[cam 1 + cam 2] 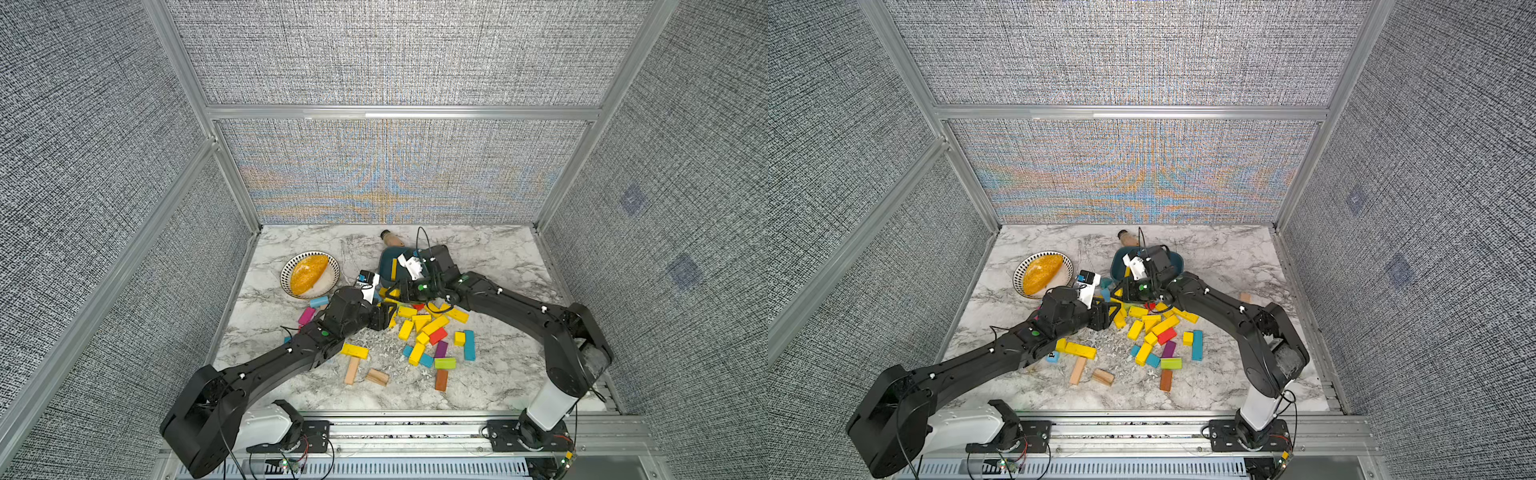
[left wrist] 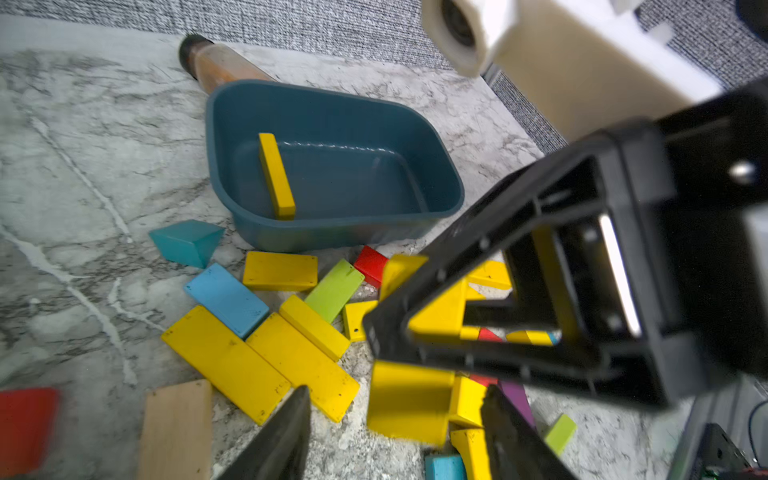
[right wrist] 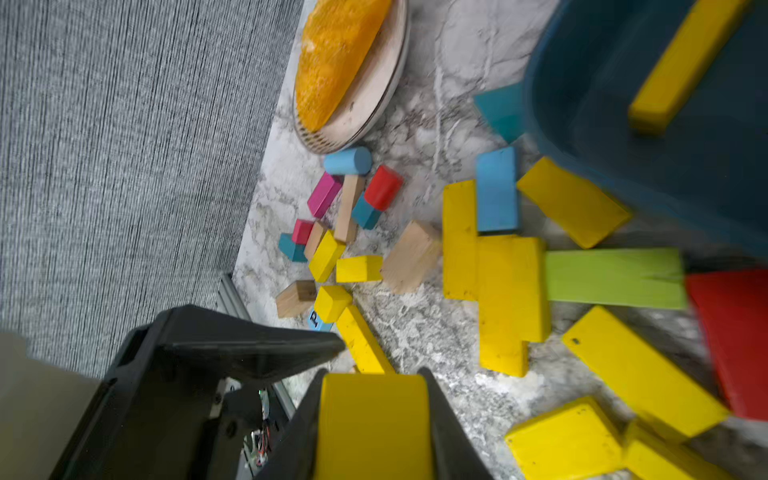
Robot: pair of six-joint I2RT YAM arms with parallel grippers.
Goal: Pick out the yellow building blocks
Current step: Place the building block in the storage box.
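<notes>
blocks [image 2: 226,299] and the right gripper [image 3: 374,386] crowd the bin's [image 2: 332,232] near wall.

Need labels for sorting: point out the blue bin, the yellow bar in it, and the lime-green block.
blue bin [image 2: 353,183]: left wrist view, bare inner floor.
yellow bar [image 2: 276,174]: left wrist view, middle of top face.
lime-green block [image 2: 334,289]: left wrist view, middle of top face.
</notes>
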